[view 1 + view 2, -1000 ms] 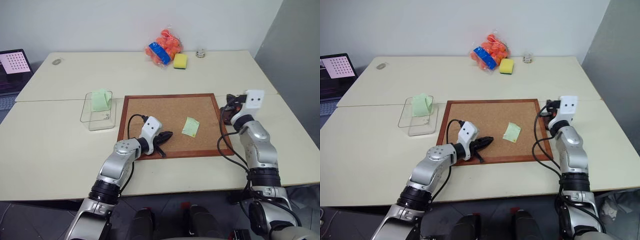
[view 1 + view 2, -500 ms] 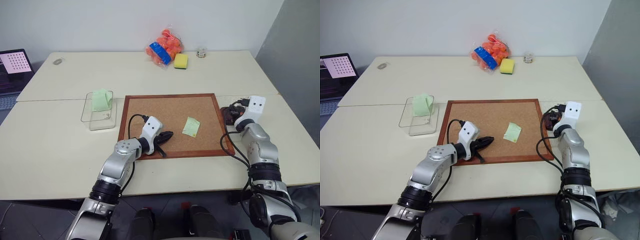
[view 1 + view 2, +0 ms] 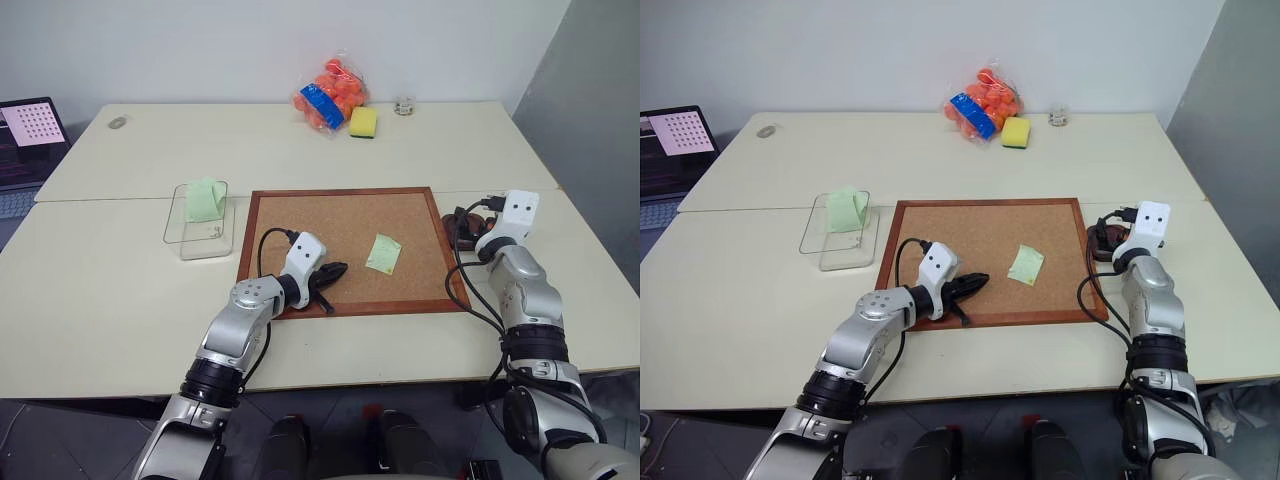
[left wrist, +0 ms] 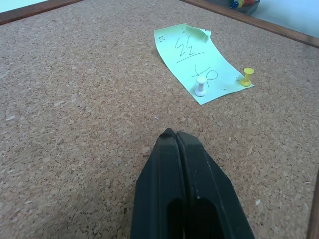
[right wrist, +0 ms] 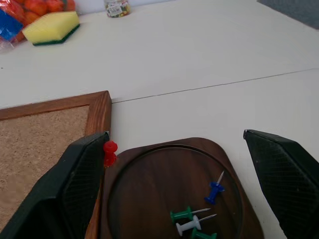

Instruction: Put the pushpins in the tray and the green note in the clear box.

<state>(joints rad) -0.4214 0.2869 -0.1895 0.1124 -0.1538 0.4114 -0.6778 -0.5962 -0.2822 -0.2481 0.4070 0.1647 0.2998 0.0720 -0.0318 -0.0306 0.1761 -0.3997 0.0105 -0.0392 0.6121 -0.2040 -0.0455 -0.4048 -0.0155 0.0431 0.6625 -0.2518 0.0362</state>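
Observation:
My right gripper [image 5: 174, 135] stands open just over the dark brown tray [image 5: 159, 194], right of the cork board. In the tray lie a blue pushpin [image 5: 215, 189], two green ones [image 5: 181, 215] and a white one [image 5: 191, 225]. A red pushpin [image 5: 109, 150] clings to the tip of one finger above the tray's rim. The green note [image 4: 199, 59] lies on the board, held by a white pushpin [image 4: 200, 86] and a yellow one [image 4: 246, 77]. My left gripper [image 4: 172, 135] rests shut and empty on the cork a little short of the note. The clear box [image 3: 190, 238] holds another green paper [image 3: 204, 200].
The wood-framed cork board [image 3: 330, 220] fills the middle of the table. At the back stand a bag of orange things [image 3: 325, 92], a yellow sponge [image 3: 361, 121] and a small glass jar [image 3: 403, 104]. A laptop [image 3: 25, 135] sits at the far left.
My right hand has shifted right and dipped down over the tray, and its fingers have opened. The left arm has kept still.

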